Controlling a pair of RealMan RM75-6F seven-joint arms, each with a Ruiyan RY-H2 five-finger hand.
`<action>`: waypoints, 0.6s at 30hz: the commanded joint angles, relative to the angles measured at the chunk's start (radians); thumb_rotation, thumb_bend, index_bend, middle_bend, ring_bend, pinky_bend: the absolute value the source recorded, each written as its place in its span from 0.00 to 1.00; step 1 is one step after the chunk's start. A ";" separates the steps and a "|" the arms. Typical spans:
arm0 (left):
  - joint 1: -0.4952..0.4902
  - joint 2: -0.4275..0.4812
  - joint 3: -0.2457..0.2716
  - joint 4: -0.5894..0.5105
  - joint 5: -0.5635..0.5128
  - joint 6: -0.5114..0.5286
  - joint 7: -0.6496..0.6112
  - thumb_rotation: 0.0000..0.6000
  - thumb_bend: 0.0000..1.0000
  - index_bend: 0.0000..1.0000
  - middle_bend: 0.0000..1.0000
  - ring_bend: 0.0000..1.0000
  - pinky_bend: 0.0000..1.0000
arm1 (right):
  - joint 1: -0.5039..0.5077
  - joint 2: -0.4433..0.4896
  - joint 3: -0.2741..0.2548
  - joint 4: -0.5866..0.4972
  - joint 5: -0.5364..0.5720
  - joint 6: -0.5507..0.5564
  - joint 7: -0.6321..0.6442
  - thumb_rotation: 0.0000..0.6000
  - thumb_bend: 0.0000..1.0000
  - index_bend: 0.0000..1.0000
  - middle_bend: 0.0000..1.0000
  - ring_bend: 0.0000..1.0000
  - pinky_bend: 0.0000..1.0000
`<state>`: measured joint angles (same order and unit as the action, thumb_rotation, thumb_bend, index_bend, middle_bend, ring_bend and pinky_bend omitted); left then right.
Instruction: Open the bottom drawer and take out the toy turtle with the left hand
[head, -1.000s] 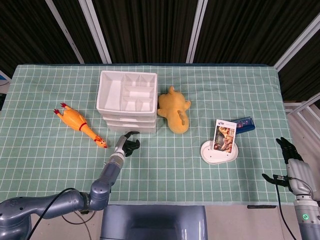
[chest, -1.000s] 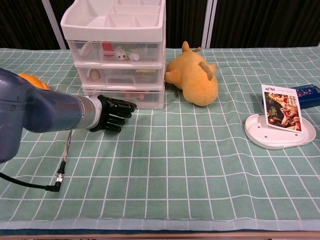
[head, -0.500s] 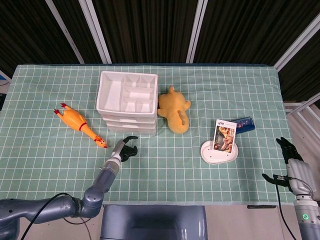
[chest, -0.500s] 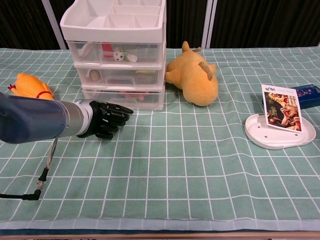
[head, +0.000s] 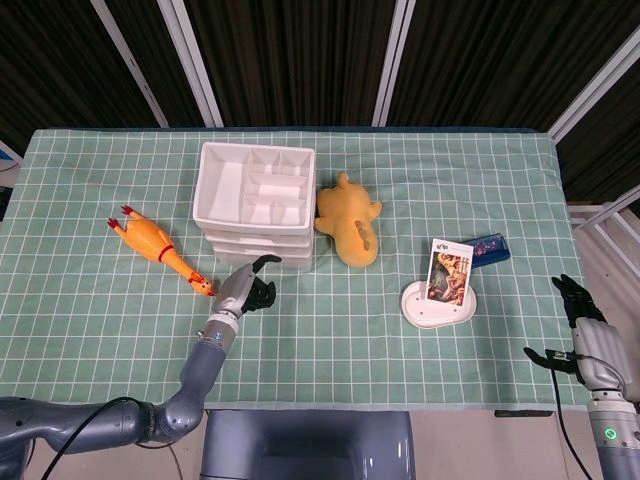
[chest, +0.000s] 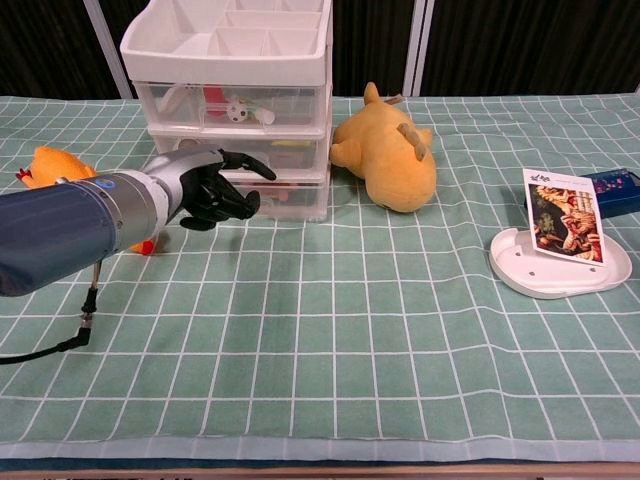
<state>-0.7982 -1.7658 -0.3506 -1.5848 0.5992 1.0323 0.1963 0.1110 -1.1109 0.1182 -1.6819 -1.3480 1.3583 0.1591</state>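
Drawer unit: white three-drawer cabinet (chest: 238, 125) is standing closed near the table's far side, its open tray top holding nothing visible, its fronts facing the robot so a hand can be reaching them straight on
Bottom drawer: lowest drawer (chest: 270, 198) is sitting fully shut, partly screened by the reaching hand; reddish shapes are showing faintly through its clear front
Toy turtle: it is presumably lying inside that bottom drawer; no turtle shape can be made out through the plastic
Left hand: left hand (chest: 205, 185) is hovering just in front of the lower drawers, fingers loosely curled and apart, gripping nothing, likely lining up on the drawer pull
Right hand: right hand (head: 583, 322) is hanging off the table's right edge, well apart from everything, fingers spread and holding nothing
Count: one rubber chicken (head: 158, 247), one yellow plush toy (chest: 388, 151), one white dish (chest: 560, 268) propping one picture card (chest: 563, 216), one blue box (chest: 615, 190)
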 joint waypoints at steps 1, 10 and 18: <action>-0.009 0.002 0.029 0.020 0.062 0.028 0.038 1.00 0.62 0.20 0.98 0.99 1.00 | 0.000 0.000 0.000 0.000 0.000 0.000 0.001 1.00 0.08 0.00 0.00 0.00 0.18; -0.010 0.000 0.031 0.041 0.047 0.017 0.066 1.00 0.62 0.20 0.98 0.99 1.00 | 0.000 0.000 0.000 -0.001 0.002 -0.002 0.002 1.00 0.08 0.00 0.00 0.00 0.18; -0.011 -0.005 0.035 0.050 0.025 0.005 0.082 1.00 0.62 0.20 0.98 0.99 1.00 | 0.001 0.001 0.000 -0.002 0.004 -0.005 0.002 1.00 0.08 0.00 0.00 0.00 0.18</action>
<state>-0.8092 -1.7702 -0.3156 -1.5349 0.6253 1.0378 0.2784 0.1117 -1.1098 0.1186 -1.6840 -1.3442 1.3536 0.1615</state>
